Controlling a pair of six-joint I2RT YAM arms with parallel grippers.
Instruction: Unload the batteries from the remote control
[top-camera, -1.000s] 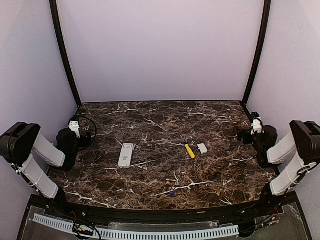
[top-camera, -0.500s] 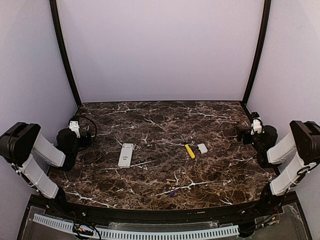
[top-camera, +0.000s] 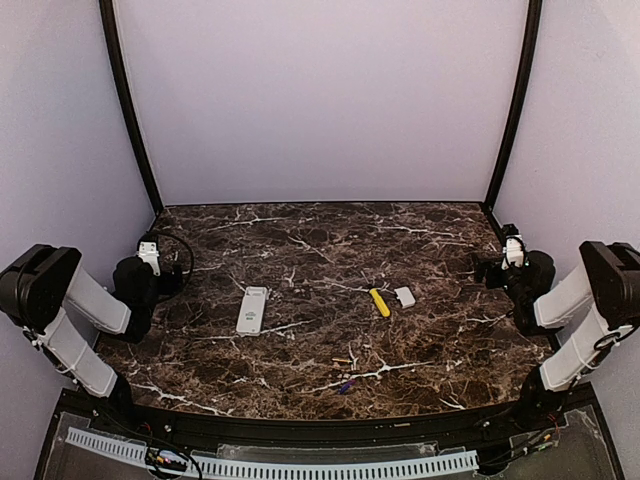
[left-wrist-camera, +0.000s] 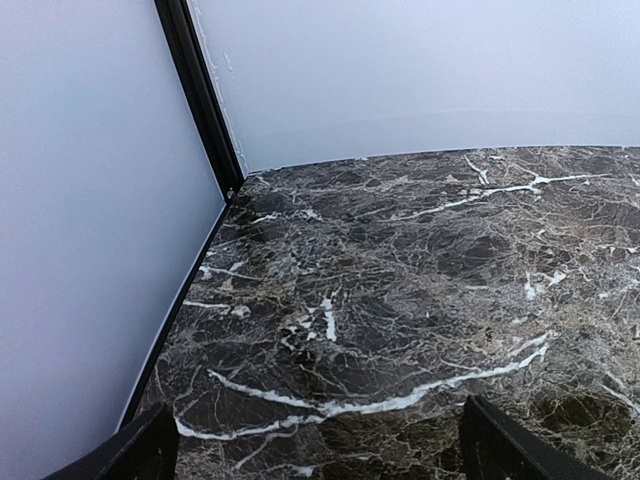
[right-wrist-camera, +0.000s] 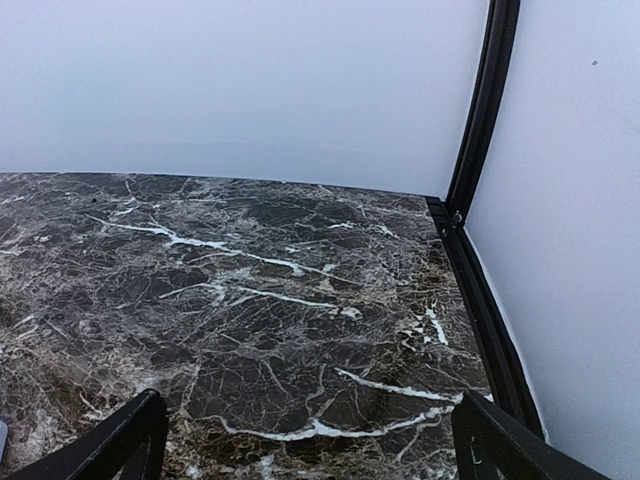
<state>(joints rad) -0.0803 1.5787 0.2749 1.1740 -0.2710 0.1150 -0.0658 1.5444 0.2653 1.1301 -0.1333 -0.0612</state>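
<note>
The white remote control (top-camera: 252, 310) lies flat on the marble table (top-camera: 300, 250), left of centre. Two tiny batteries lie loose nearer the front edge: one orange-tinted (top-camera: 343, 361), one purplish (top-camera: 345, 385). My left gripper (top-camera: 163, 264) is folded back at the table's left edge, far from the remote. My right gripper (top-camera: 491, 269) rests at the right edge. In the left wrist view the left gripper (left-wrist-camera: 320, 460) is open over bare marble, its fingertips (left-wrist-camera: 140, 455) at the bottom corners. In the right wrist view the right gripper (right-wrist-camera: 305, 450) is likewise open and holds nothing.
A yellow-handled tool (top-camera: 380, 302) and a small white rectangular cover (top-camera: 404, 296) lie right of centre. Pale walls with black corner posts (left-wrist-camera: 200, 100) (right-wrist-camera: 480, 110) close in the back and sides of the table.
</note>
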